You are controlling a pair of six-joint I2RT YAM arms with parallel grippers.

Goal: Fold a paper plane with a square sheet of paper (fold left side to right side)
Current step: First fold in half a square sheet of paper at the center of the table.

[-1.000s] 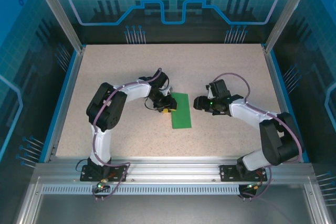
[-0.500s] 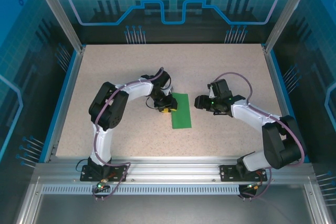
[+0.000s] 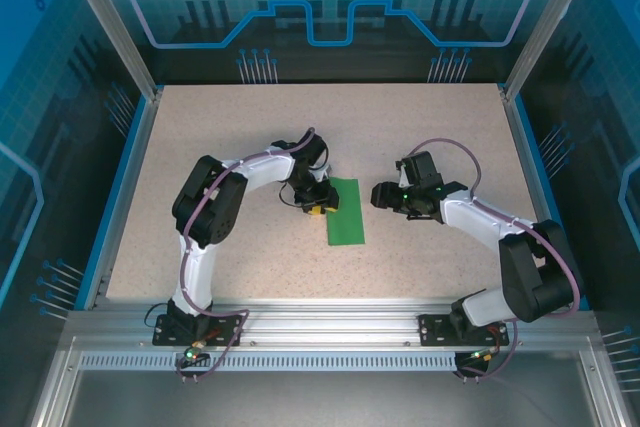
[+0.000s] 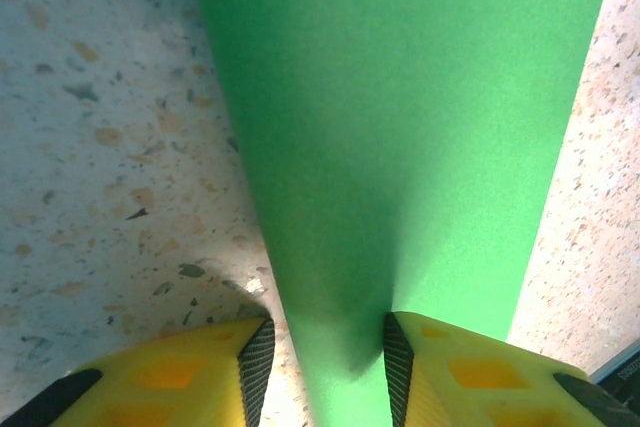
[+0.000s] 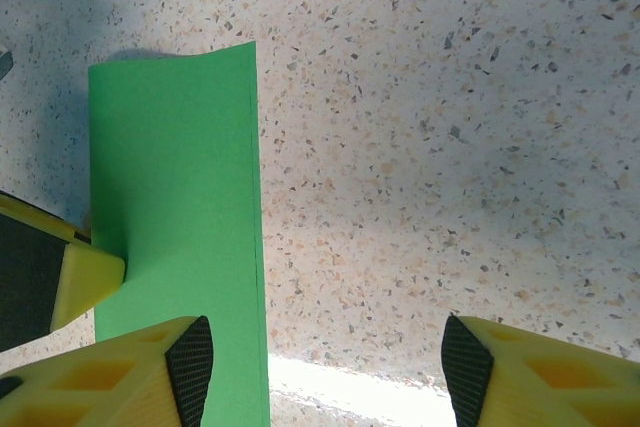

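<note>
The square sheet of paper (image 3: 345, 211) lies folded in half as a narrow green rectangle in the middle of the table. My left gripper (image 3: 318, 209) is low at its left long edge. In the left wrist view the paper (image 4: 400, 127) lies flat beneath the parted jaws of the left gripper (image 4: 325, 367); the right pad touches it and the left pad stands clear. My right gripper (image 3: 378, 195) hovers open just right of the sheet. In the right wrist view the right gripper (image 5: 325, 377) spans bare table, its left finger over the paper's (image 5: 175, 197) right edge.
The speckled table (image 3: 250, 127) has free room on every side of the sheet. Blue-edged walls (image 3: 135, 147) close it in left, right and back. An aluminium rail (image 3: 330, 322) with the arm bases runs along the near edge.
Both arms have shifted only slightly, the left elbow a little to the right. The paper lies where it was.
</note>
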